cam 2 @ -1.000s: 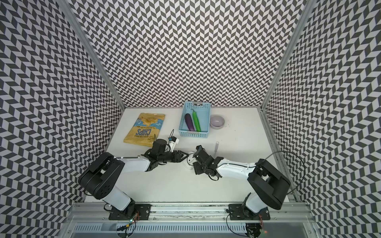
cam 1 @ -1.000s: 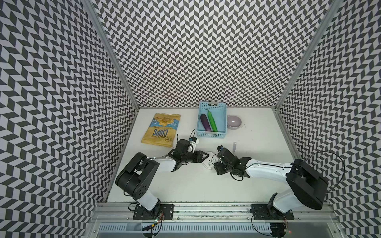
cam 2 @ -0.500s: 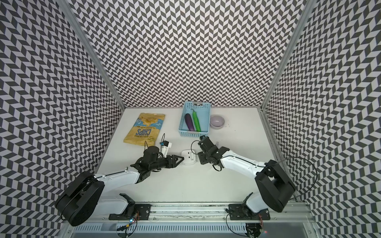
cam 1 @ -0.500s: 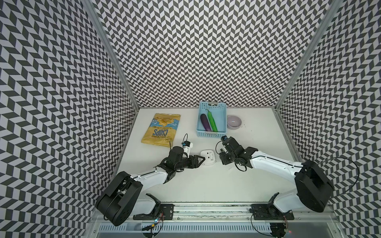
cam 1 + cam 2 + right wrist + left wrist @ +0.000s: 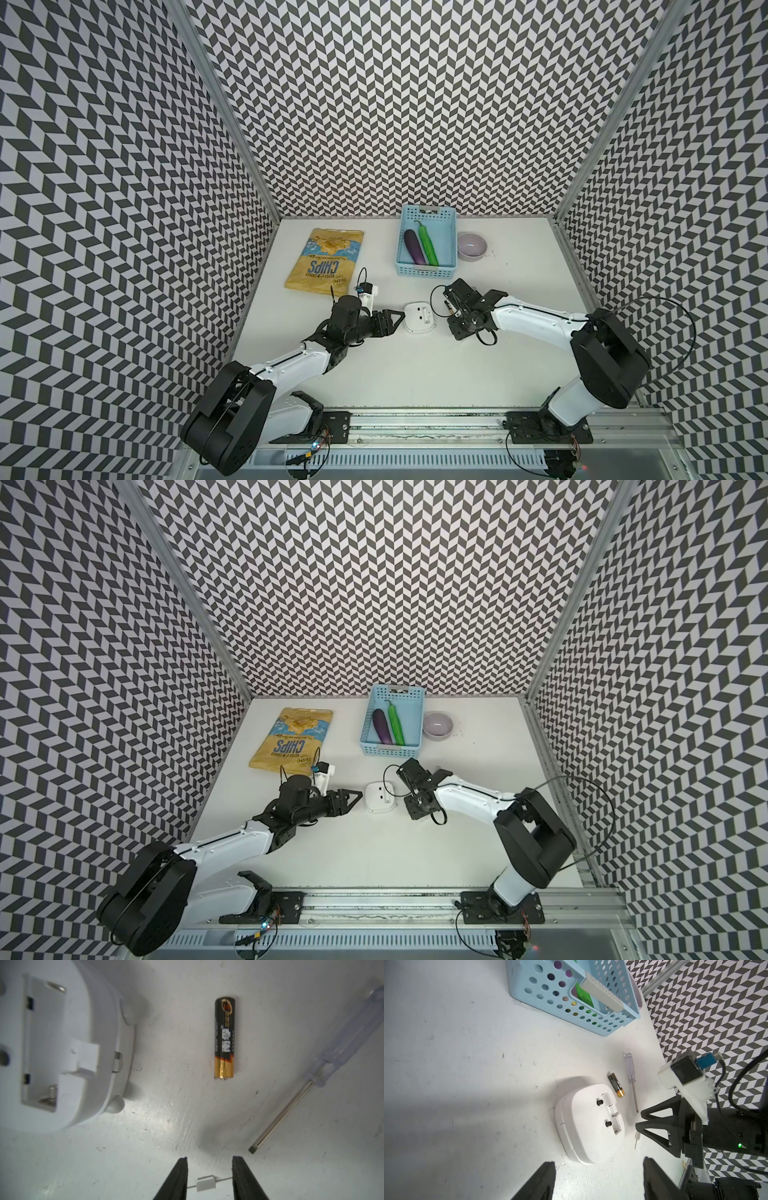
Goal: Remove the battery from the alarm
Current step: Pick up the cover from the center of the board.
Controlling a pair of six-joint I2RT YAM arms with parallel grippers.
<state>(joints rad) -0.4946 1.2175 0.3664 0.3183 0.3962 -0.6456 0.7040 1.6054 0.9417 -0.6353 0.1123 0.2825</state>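
At the centre, the right gripper (image 5: 209, 1159) hangs low over the table (image 5: 415, 374), its jaws apart by a narrow gap and clamped on nothing. A small white clip (image 5: 204, 1185) on a thin wire lies on the surface beneath that gap; whether the fingers touch it cannot be told. Just ahead of the fingertips lies the battery (image 5: 224, 1039), black with its gold end turned toward the gripper, flat on the table and out of the alarm (image 5: 62, 1043). It rests between the alarm and a screwdriver (image 5: 311, 1084) with a clear handle, touching neither. The alarm lies face down with its white back up, and its open compartment shows the spring contact at one end. In both top views the alarm sits between the two arms. The left gripper (image 5: 598, 1160) faces it from close by on the opposite side, jaws set wide and holding nothing. Farther back stands a light-blue basket (image 5: 427, 272) containing a purple eggplant (image 5: 414, 247) and a green pepper (image 5: 428, 245) side by side. A lilac bowl (image 5: 471, 247) stands just beside the basket, and a yellow chips bag (image 5: 326, 262) lies flat toward the left wall.
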